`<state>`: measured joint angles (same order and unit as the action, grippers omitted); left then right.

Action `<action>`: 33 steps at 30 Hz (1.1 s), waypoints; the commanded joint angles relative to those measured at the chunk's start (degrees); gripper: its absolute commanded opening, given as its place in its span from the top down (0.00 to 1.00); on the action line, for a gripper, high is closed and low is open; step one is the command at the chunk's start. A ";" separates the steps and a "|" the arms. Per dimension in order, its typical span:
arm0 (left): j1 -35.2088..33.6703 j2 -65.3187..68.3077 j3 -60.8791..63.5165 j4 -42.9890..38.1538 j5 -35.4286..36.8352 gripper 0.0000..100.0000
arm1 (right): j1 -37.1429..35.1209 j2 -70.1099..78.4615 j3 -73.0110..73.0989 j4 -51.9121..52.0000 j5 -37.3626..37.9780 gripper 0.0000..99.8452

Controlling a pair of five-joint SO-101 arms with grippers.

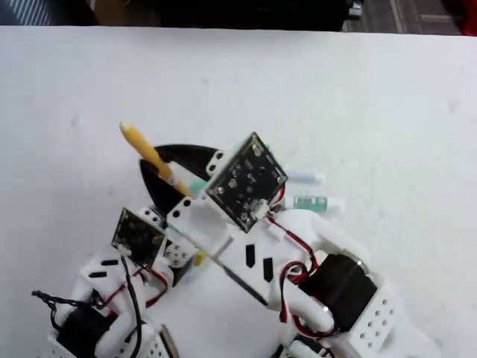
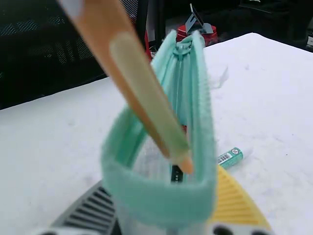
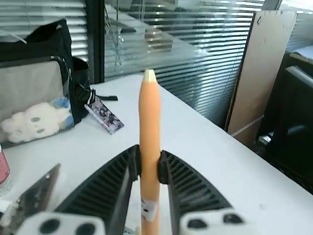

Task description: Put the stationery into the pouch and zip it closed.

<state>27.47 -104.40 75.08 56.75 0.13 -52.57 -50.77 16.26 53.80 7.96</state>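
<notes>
White counter (image 1: 373, 97), office blinds behind. The right jaws pinch the orange pen (image 3: 149, 142) upright, its tip dipped into the teal pouch (image 2: 156, 196) near the counter's arm-side edge. The left jaws flank its mouth, probably to keep it open; I cannot tell whether they clamp it.

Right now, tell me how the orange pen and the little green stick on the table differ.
The orange pen is long; the green stick is short and labelled. The pen is clamped in the right gripper, while the stick lies loose on the table. The pen slants down with its tip at the open mouth of the pouch; the stick rests flat outside it. Neither is fully inside.
</notes>
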 commanded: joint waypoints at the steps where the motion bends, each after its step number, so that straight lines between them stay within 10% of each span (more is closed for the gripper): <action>1: -0.48 0.13 -0.35 -2.46 0.53 0.80 | 3.21 -2.68 -0.35 2.68 0.88 0.98; 16: -0.48 0.13 -0.35 -2.46 0.53 0.80 | 6.11 -5.67 -5.36 13.14 4.22 0.78; 33: -8.57 0.13 -2.99 -2.46 0.09 0.97 | 35.21 4.70 -5.27 17.98 4.22 0.79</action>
<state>21.76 -103.60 75.08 56.13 0.48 -19.78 -49.27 11.08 70.51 11.47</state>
